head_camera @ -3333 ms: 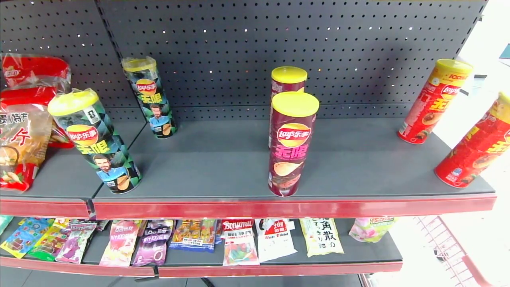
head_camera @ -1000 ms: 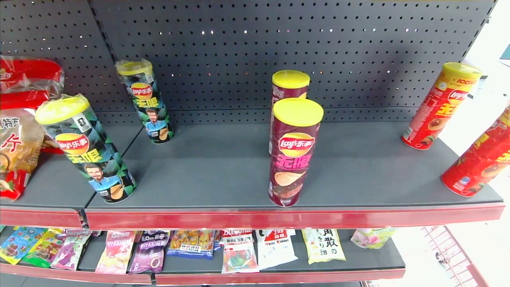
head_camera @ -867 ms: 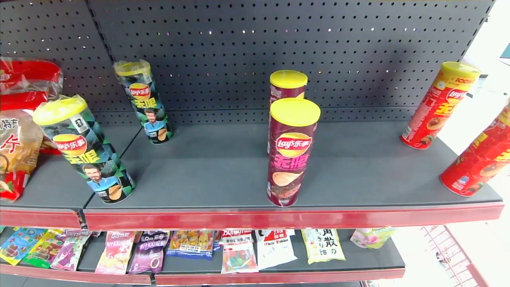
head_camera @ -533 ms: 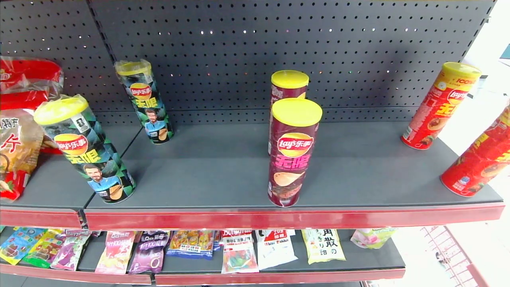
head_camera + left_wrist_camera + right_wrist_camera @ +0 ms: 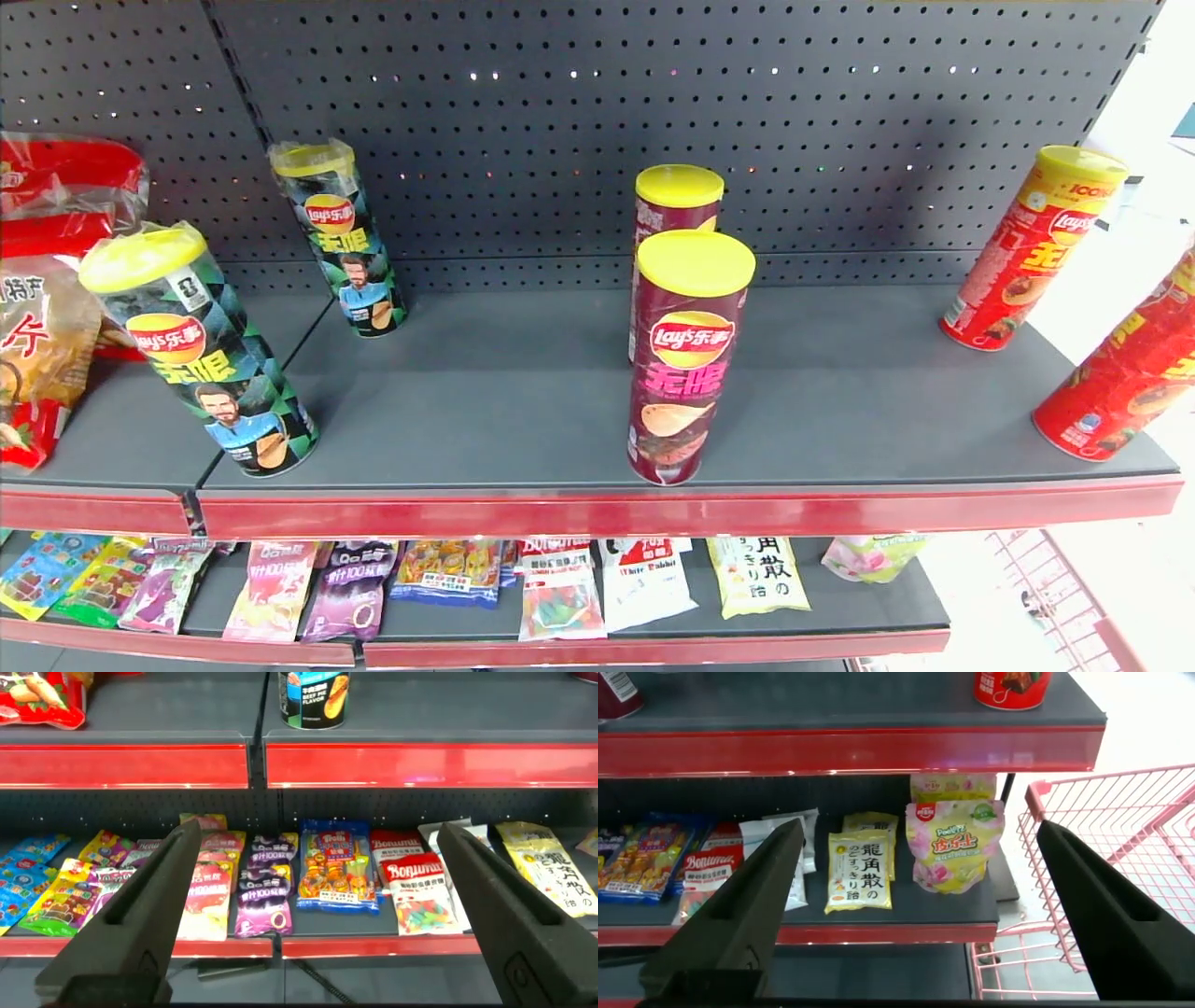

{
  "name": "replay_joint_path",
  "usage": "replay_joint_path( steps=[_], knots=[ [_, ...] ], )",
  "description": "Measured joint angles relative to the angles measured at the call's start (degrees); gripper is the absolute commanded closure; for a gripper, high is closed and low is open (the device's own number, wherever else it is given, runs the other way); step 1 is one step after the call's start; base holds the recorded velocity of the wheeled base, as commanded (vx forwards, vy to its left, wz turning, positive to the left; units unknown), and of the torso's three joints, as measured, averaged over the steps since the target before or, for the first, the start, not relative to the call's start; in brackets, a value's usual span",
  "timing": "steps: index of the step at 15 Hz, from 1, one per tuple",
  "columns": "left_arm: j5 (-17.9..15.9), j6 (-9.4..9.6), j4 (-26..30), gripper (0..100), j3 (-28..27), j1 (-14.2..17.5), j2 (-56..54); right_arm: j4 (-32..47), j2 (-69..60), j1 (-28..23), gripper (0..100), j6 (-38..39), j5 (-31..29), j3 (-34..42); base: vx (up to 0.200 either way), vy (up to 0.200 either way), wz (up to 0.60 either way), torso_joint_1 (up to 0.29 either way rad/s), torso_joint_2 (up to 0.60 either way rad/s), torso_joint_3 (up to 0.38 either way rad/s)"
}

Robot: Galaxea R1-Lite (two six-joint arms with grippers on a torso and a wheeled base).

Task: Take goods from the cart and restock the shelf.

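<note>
Left claw: spread wide, nothing held. It is levelled before the lower shelf, with a row of snack packets seen between its fingers. The red front edge of the upper shelf is seen above it.

Right claw: spread wide, nothing held. It is positioned before the right end of the lower shelf, where a yellow packet and a pink-green pouch are laid side by side. The pink wire cart is stationed just beside that shelf end. What the cart holds cannot be told.

Upper shelf, backed by a dark pegboard. All cans listed are stood upright and fitted with yellow lids:
- Front green-black can: placed near the front edge, at the left.
- Rear green-black can: placed near the pegboard, well apart from the first.
- Front maroon can: placed at the middle, close to the front edge.
- Rear maroon can: set directly behind the front one and partly hidden by it.
- Rear red can: set toward the right end.
- Front red can: set at the right end near the front, partly cut off by the frame.
- Bagged goods: stacked at the far left.
</note>
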Motion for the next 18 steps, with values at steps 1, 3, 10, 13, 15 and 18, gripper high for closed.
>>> replay_joint_path(
  steps=[1,3,10,13,15,18],
  knots=[
    [-0.02,0.0,0.0,0,0.0,0.0,0.0,0.0,0.0,0.0,0,0.0,0.0,0.0,0.0,0.0,0.0,0.0,0.0,0.0],
    [-0.05,0.0,0.01,0,0.0,0.0,0.0,0.0,0.0,0.0,0,0.0,0.0,0.0,0.0,0.0,0.0,0.0,0.0,0.0],
    [0.0,0.0,0.0,0,-0.02,0.0,0.0,-0.07,0.0,-0.07,0,1.78,0.06,0.0,0.0,0.0,0.0,0.0,0.0,0.0],
    [0.0,0.0,0.0,0,-0.02,0.0,0.0,-0.05,0.0,-0.07,0,2.02,0.0,-0.11,0.0,0.0,0.0,0.0,0.0,0.0],
    [-0.02,0.0,0.0,0,-0.02,0.0,0.0,-0.02,0.0,-0.07,0,2.05,-0.09,-0.11,0.0,0.0,0.0,0.0,0.0,0.0],
    [-0.02,-0.01,0.01,0,-0.02,0.0,0.0,0.2,0.61,-0.05,0,2.29,0.3,-1.67,0.0,0.0,0.0,0.0,0.0,0.0]
  ],
)
